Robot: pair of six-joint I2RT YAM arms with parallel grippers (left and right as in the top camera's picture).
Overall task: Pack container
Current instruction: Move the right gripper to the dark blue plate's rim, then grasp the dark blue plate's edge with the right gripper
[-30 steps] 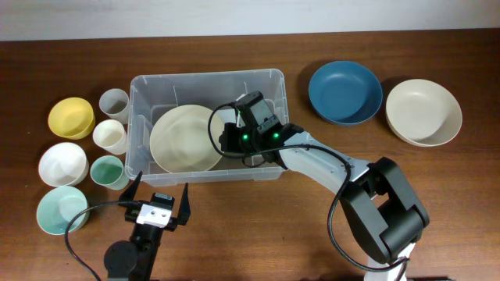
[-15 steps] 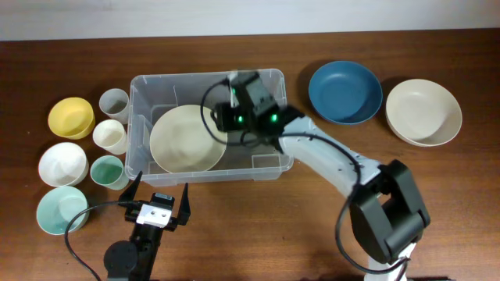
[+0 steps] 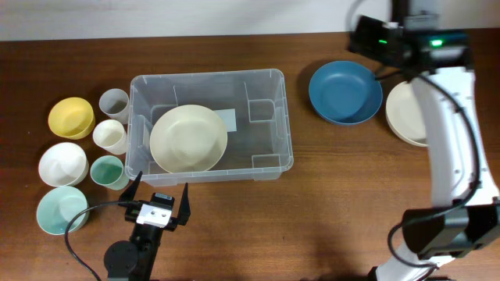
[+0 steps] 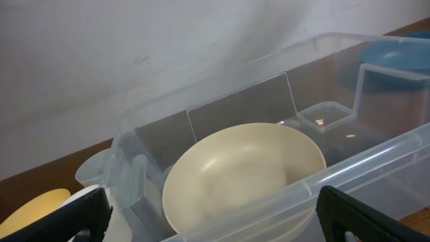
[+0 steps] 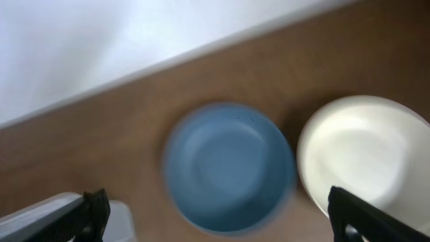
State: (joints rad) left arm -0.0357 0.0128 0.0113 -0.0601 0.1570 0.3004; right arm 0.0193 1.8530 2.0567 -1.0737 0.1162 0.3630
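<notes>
The container [image 3: 207, 75], a large clear plastic bin, stands mid-table with a cream bowl [image 3: 188, 139] lying in its left half. My right gripper [image 3: 369, 43] hangs open and holds nothing, high above the table's back right. In the right wrist view this gripper [image 5: 225, 218] is over a blue bowl [image 5: 228, 168], with a cream bowl [image 5: 366, 154] beside it and a corner of the container [image 5: 40, 218] at the lower left. My left gripper [image 3: 160, 190] is open in front of the container's near wall. The left wrist view shows that gripper [image 4: 211, 222], the container's near rim [image 4: 376, 154] and the cream bowl [image 4: 242, 175] behind it.
Left of the container stand a yellow bowl [image 3: 71, 117], grey cup [image 3: 114, 103], cream cup [image 3: 109, 136], white bowl [image 3: 62, 163], green cup [image 3: 107, 172] and pale teal bowl [image 3: 61, 209]. At the right lie a blue bowl [image 3: 344, 92] and a cream bowl [image 3: 423, 112].
My right gripper opened and let go of the cream bowl inside the container, then rose and swung right to above the blue bowl. The left arm has not moved.
</notes>
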